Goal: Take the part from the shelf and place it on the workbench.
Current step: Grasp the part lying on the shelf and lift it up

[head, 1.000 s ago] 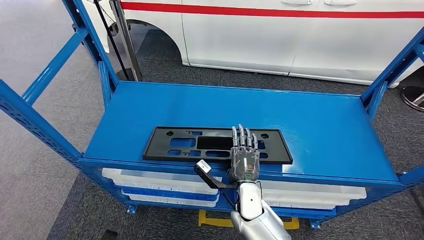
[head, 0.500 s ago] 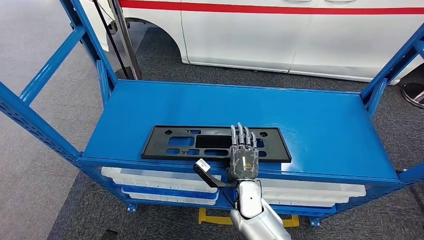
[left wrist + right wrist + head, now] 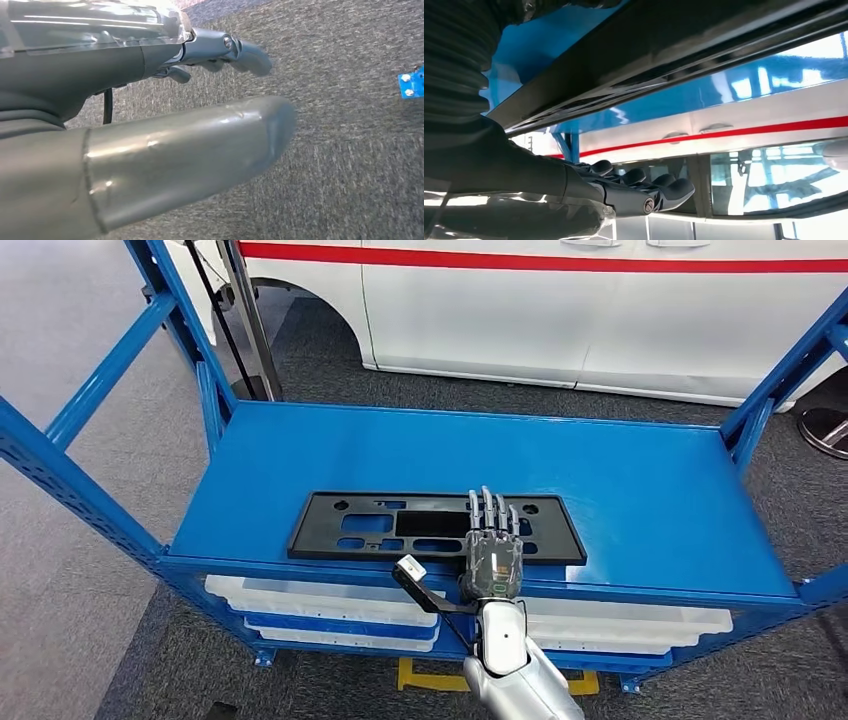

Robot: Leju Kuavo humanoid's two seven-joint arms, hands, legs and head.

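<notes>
Step in hand: securing the part; no lift has begun. The right hand [image 3: 491, 558] lies over the near right portion of the black part [image 3: 436, 528], fingers [image 3: 488, 512] stretched nearly straight across it, apparently resting on it without a closed hold. The part, a long flat black panel with several cut-outs, lies flat near the front edge of the blue shelf [image 3: 640, 480]. Next move, in my judgement: curl around the near edge before raising. The left hand [image 3: 220, 47] hangs over carpet, fingers loosely bent, holding nothing.

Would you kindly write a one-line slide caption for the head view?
Right hand stretched flat over the black part lying near the front edge of the blue shelf, white vehicle behind.
</notes>
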